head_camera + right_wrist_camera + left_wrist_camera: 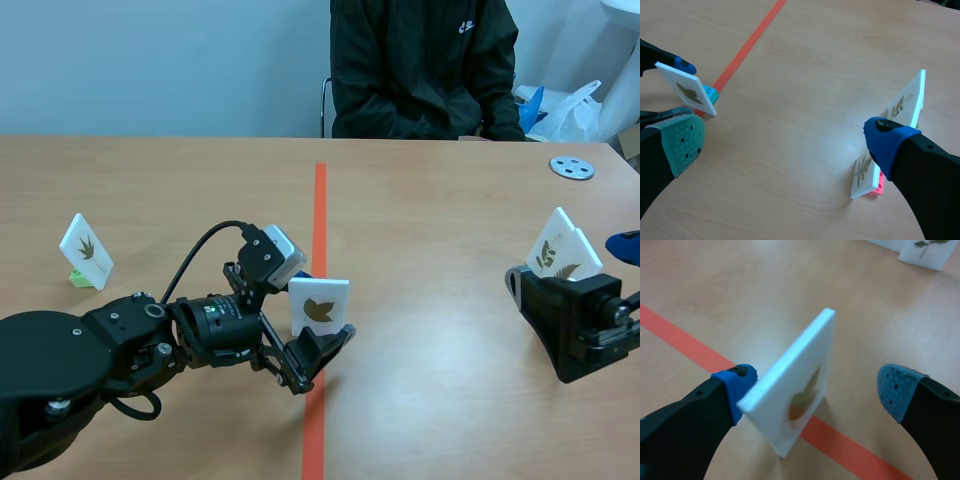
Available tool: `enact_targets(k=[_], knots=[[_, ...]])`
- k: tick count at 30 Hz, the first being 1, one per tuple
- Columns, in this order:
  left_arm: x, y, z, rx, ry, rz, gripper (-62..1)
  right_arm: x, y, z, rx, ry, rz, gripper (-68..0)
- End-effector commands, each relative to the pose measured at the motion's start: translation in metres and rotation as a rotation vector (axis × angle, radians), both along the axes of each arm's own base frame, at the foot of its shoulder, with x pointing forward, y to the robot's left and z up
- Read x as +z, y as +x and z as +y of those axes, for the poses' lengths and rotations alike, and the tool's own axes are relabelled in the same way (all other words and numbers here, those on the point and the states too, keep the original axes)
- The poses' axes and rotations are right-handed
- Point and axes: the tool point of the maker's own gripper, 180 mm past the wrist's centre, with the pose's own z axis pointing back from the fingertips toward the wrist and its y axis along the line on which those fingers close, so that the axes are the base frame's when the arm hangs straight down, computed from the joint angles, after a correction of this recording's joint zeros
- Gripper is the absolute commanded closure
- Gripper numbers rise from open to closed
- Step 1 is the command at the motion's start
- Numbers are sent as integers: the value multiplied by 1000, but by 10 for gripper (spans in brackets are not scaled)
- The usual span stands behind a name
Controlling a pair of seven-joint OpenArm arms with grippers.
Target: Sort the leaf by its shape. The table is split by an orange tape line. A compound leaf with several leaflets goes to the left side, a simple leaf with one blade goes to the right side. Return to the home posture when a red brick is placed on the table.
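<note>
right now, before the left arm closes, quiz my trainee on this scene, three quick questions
1. True or false: the right gripper holds a card.
2. How many leaf cards stand by the right gripper?
3. The card between the fingers of the left gripper stands: A on the orange tape line; B far left of it; C far right of it.
Key: 1 false, its fingers are open; 2 two; 3 A.

The person (420, 70) was cut off above the chest, the right gripper (570, 290) hid the bases of two leaf cards (560, 245), and the middle card (795, 390) showed a blurred print.
</note>
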Motion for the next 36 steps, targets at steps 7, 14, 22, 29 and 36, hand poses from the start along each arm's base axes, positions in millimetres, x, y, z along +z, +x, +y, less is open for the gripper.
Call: enact_targets(k=[7,14,22,29,36], knots=[[-1,6,7,24,2,-8,-348,8,4,-2,-4,9,-31,-679],[2,14,12,80,-6,-20,-101,8,4,-2,-4,9,-31,-679],[2,15,13,96,-17,0,-70,8,4,-2,-4,9,-31,-679],[24,20,18,130,-67,26,-70,9,4,-2,-4,9,-33,-679],[63,20,48,226,-142,8,-70,12,6,-1,-3,13,-49,-679]])
